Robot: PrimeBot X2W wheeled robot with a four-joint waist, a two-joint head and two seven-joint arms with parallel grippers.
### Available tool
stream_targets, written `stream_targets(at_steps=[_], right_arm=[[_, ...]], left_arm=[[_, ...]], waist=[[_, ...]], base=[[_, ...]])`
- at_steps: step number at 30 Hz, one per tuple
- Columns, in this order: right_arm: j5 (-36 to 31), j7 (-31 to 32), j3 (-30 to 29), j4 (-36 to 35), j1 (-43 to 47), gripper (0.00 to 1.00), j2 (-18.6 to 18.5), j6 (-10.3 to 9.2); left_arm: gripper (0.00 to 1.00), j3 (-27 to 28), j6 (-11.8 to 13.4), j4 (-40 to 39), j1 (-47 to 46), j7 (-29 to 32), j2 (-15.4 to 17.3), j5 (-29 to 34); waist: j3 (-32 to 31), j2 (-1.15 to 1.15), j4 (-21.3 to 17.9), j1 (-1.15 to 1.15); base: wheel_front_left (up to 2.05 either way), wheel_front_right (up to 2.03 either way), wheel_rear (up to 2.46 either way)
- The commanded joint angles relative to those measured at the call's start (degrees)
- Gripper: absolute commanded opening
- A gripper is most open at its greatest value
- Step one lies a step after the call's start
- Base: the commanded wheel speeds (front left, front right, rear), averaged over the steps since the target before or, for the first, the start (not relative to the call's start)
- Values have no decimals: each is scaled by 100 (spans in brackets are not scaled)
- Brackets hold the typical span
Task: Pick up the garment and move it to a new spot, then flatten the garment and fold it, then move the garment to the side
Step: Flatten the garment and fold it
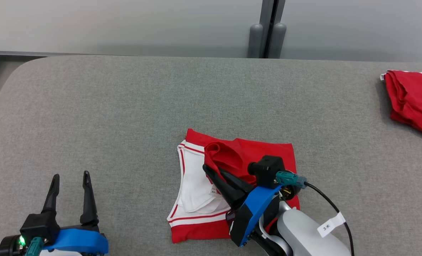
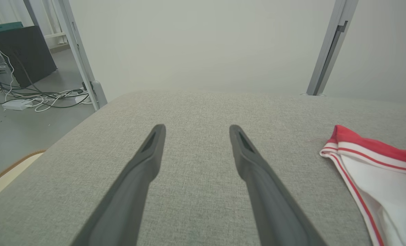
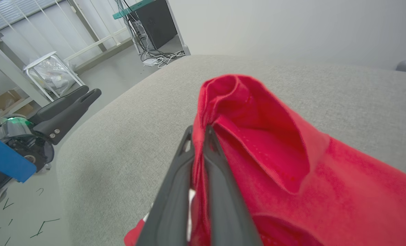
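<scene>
Right hand [image 3: 198, 133] clamped on red garment [image 1: 264, 149], arm [image 1: 303, 231] hiding its near corner, left hand [image 1: 71, 175] spread

The head view looks forward and steeply down from the near side onto the grey padded table [image 1: 125, 106], reaching its far edge and the wall [image 1: 125, 25] behind. The left wrist view sits low over the table's near left part, facing the far wall along the left gripper [image 2: 196, 127]; the red-and-white garment [image 2: 377, 164] enters at its right. The right wrist view, close up to that garment behind the right gripper [image 3: 198, 129], faces far left and takes in the left gripper. All three share table and garment.
</scene>
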Motion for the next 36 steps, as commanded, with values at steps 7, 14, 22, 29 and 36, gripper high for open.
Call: stream_targets(at_steps=[7,14,22,29,36], right_arm=[[431,-456,423,596,-432,9,-5,1],[690,-1000,623,911,-633,100,-9,1],[-96,-1268,-701,1037,-300,100,-183,1],[-702,-1280,-2168,349,533,100,-410,1],[-1048,-1280,-2677,41,1244,100,-239,1]], left_arm=[[100,-4,-26,46,-108,-14,-22,-36],[100,13,-31,87,-22,-14,-27,-50],[100,99,-24,14,166,-14,-30,-21],[100,130,-30,-15,252,-14,-31,26],[100,122,-40,-40,274,-14,-33,55]], waist=[[76,-1,41,0],[-48,-1,-32,0],[-223,-1,-166,0],[-330,-1,-199,0],[-341,-1,-152,0]], base=[[0,0,0],[0,0,0],[0,0,0],[0,0,0],[0,0,0]])
